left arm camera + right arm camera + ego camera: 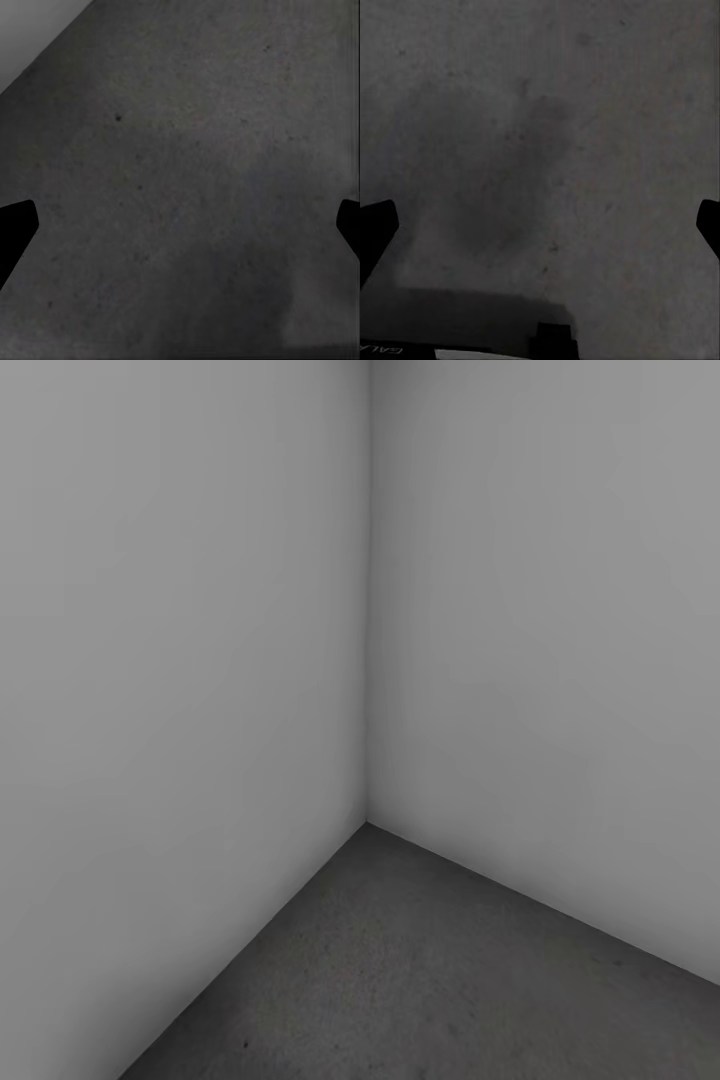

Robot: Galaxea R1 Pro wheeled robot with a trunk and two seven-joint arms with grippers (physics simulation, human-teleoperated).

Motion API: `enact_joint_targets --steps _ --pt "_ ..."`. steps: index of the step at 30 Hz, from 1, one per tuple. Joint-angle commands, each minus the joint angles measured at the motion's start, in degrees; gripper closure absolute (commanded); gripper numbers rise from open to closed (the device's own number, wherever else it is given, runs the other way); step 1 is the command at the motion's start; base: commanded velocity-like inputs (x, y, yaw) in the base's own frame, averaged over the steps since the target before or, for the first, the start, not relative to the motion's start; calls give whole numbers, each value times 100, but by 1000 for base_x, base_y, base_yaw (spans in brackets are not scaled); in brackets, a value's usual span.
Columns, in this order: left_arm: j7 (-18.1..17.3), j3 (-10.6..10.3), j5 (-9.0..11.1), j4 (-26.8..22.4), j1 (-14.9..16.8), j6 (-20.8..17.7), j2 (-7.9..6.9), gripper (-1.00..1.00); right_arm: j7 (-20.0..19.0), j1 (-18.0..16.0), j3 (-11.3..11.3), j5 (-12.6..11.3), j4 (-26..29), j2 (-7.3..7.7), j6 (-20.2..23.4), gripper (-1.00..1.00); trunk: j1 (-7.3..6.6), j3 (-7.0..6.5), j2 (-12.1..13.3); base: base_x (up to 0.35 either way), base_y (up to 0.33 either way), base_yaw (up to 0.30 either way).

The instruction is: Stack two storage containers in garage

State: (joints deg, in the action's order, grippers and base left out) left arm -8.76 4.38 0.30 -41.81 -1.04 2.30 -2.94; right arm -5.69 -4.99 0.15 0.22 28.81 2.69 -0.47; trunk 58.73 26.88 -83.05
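Ahead, pale-grey walls (180,660) meet at corner over concrete floor (430,980); left gripper (180,225) and right gripper (540,225) fingers apart, empty

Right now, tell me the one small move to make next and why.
Probably turn the base away from this corner. The head view faces two pale-grey walls meeting over the concrete floor, and the left gripper and right gripper both hang open over bare floor, holding nothing. So a container still has to be found.

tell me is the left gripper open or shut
Open. The left gripper shows its dark fingertips at opposite picture edges, with bare concrete floor between them.
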Motion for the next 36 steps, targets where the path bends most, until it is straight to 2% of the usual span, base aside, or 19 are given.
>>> enact_joint_targets --steps 1,5,10,27,36 --pt "-31 -189 -1 110 -1 13 0 -100 -19 -2 1 3 79 4 -4 -100 0 5 -3 0 0 0" --pt "-20 -520 -2 339 -1 20 1 -100 -12 3 2 1 115 4 -5 -100 0 5 -3 0 0 0" --pt "-17 -725 -3 462 -1 24 3 -100 -12 8 -4 3 62 9 -4 -100 0 5 -3 0 0 0" --pt "-11 -798 5 504 -1 25 4 -100 -20 30 -6 -4 20 7 12 -100 0 5 -3 0 0 -3" --pt "-11 -799 6 507 -1 25 4 -100 -20 40 -6 -4 20 8 12 -100 0 5 -3 0 0 -177"
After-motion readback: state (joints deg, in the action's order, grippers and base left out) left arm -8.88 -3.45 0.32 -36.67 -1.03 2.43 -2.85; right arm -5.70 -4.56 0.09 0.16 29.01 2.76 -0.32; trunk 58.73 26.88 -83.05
